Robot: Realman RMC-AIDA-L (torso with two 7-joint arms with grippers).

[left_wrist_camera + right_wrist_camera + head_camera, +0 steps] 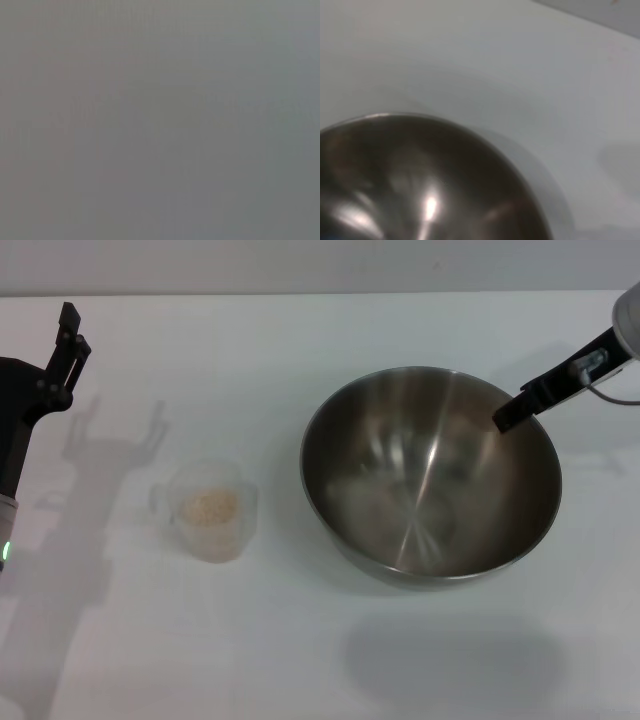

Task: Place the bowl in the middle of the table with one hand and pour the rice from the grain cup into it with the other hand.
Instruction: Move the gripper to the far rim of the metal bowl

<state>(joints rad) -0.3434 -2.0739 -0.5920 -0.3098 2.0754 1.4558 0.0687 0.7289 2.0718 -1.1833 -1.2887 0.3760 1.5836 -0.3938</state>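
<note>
White table (300, 660) fills the head view. Right of centre sits the steel bowl (430, 475); the right gripper (510, 415) reaches in over its far right rim, arm cut off at the frame edge, and whether it grips the rim cannot be told. Left of the bowl, apart, stands the grain cup (208, 510) holding rice (208, 507). The left gripper (68, 345) hovers at the far left, fingers hard to read. The left wrist view shows only blank grey

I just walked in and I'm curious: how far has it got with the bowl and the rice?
Early on. The bowl sits empty on the table, right of middle, with the right hand at its far rim, seemingly about to grip it. The rice is all in the grain cup, standing untouched to the bowl's left. The left hand hovers apart at the table's left edge. Picking up the cup and pouring remain.
</note>
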